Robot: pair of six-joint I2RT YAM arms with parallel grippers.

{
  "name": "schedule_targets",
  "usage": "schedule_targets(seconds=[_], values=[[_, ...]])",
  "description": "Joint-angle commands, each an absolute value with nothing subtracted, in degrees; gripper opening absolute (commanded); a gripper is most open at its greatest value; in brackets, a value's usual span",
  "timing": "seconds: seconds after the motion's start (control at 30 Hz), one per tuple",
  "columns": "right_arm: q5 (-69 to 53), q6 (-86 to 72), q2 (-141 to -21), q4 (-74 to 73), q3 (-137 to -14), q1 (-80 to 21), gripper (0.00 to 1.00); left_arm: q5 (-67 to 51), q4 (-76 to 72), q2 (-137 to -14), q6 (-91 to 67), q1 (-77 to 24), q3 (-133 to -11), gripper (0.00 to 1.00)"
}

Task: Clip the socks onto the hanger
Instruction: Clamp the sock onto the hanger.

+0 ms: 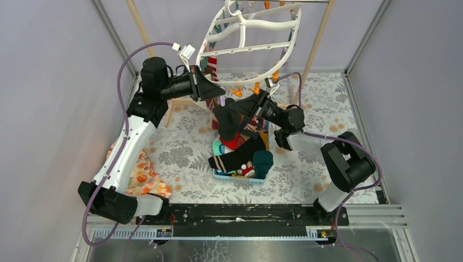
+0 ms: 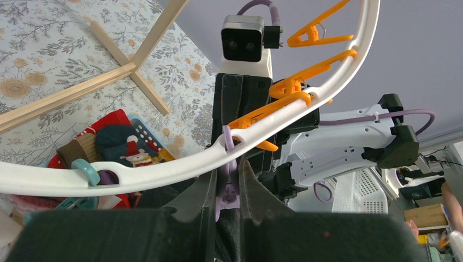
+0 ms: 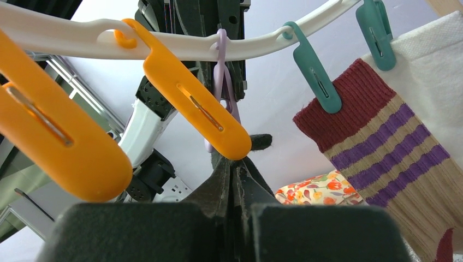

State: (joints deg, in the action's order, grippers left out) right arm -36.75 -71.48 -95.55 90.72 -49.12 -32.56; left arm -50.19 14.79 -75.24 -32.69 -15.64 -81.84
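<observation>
Left arm raised, left pincer point(image 2: 229, 176) clamped on purple peg point(image 2: 227, 136) at hanger point(image 1: 248, 49) rim; right arm reaches up, right pincer point(image 3: 233, 169) closed on black sock point(image 1: 226, 123) just under that peg; hanger hangs above table point(image 1: 180, 153).

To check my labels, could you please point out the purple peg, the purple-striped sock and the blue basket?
purple peg point(image 3: 221, 71), right wrist view, upper body.
purple-striped sock point(image 3: 382, 144), right wrist view, striped leg.
blue basket point(image 1: 232, 176), top external view, near rim.
</observation>
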Motion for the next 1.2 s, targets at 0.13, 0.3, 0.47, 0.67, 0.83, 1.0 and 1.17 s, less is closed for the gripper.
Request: schedule_targets(seconds=[0.13,0.3,0.47,0.67,0.83,1.0,1.17], values=[[-40.44,-72.30,-94.11,98.14,-49.91,-31.59,0.00,-53.02,13.98,-74.43,-31.64,-15.55,-84.71,0.00],[-41.39,-72.44,-93.53,98.17,-49.69,-31.54,0.00,-53.01,14.00,-74.70,-32.06,-15.46,-85.76,0.00],[-41.95,-72.76,-93.18,98.17,-50.55,-31.46,0.00,-52.72,14.08,-74.37,-31.70,-15.38,-84.58,0.00],[-41.84,-72.76,-92.94,98.17,-50.89,-31.03,0.00,-52.64,14.16,-74.31,-31.64,-15.38,-83.38,0.00],[-41.26,-72.60,-93.25,98.18,-51.24,-30.80,0.00,-52.63,14.08,-74.12,-31.47,-15.38,-82.72,0.00],[-39.99,-72.19,-93.43,98.26,-51.31,-30.48,0.00,-52.65,14.00,-74.00,-31.33,-15.37,-82.37,0.00],[-39.38,-72.16,-93.68,98.26,-51.68,-30.34,0.00,-52.65,13.89,-74.01,-31.38,-15.38,-82.19,0.00]])
